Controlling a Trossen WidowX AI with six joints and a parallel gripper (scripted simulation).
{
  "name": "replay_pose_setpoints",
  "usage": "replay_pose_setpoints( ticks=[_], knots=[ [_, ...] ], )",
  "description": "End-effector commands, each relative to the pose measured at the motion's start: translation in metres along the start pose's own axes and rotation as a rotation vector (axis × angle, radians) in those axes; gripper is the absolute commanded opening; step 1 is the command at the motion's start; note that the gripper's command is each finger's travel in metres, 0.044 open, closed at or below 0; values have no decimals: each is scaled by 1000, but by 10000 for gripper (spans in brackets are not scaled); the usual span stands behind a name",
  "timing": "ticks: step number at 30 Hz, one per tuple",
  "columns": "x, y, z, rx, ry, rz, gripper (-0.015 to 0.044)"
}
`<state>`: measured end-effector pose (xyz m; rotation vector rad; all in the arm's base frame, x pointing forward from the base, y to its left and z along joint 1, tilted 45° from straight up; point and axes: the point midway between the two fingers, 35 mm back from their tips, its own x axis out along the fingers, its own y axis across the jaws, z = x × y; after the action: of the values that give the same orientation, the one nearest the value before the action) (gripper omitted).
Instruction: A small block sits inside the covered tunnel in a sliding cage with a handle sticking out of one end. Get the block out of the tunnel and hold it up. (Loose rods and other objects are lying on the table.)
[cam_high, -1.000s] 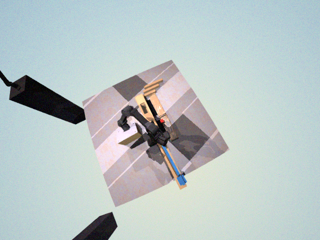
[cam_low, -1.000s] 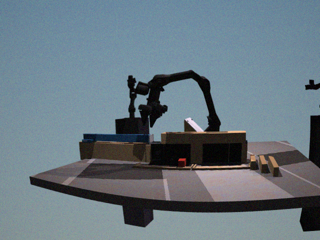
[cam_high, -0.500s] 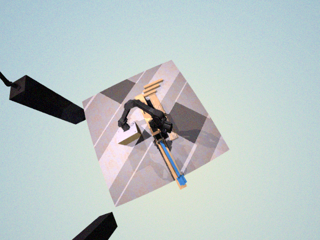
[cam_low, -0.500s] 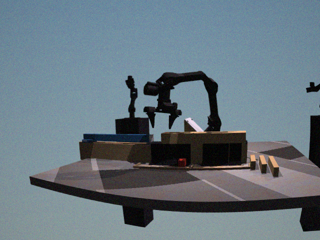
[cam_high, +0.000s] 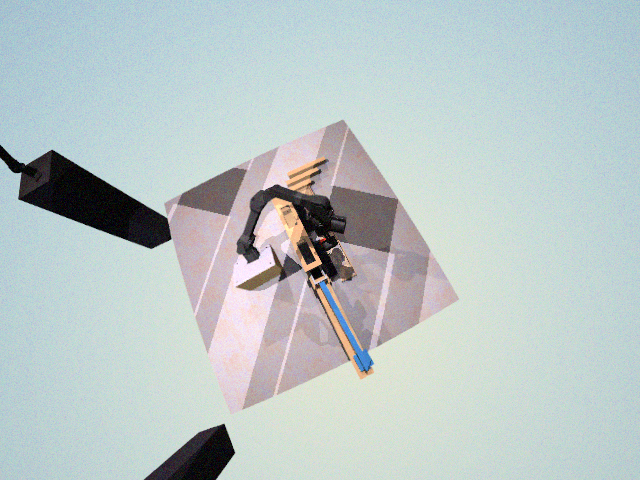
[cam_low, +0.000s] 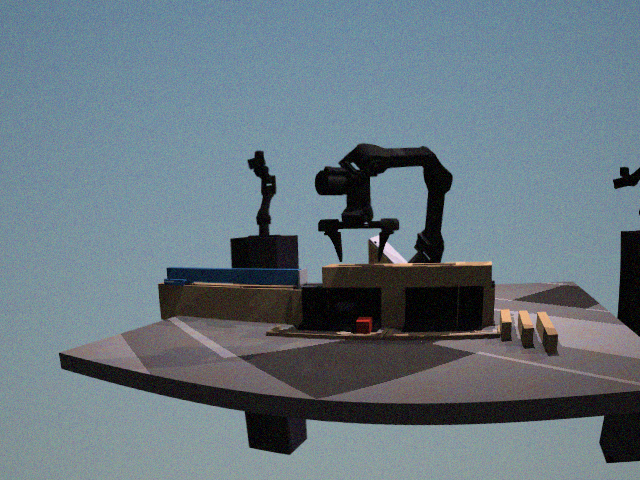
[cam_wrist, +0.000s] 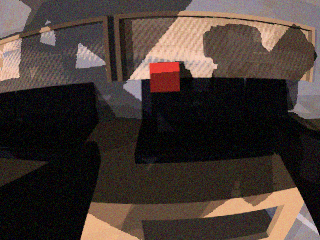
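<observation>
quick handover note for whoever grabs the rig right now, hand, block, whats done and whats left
Hand: open, holding nothing, fingers pointing down over the wooden tunnel.
Block: presumably the red one, sitting low on the tunnel's open side, by the shallow wooden tray.
Blue handle: sticks out along the channel at one end.
Done: block looks out from under the cover.
Left: grasp the block and hold it up.
</observation>
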<state>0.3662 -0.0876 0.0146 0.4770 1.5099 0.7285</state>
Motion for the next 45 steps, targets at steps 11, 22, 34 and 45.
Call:
replay_pose_setpoints(
  ticks=[11, 22, 34, 45],
  knots=[
    [4, 8, 5, 74, 1, 7, 440],
    [22, 6, 8, 74, 1, 5, 440],
    [42, 5, 11, 74, 0, 3, 440],
    [60, 4, 13, 74, -1, 2, 440]
  ],
)
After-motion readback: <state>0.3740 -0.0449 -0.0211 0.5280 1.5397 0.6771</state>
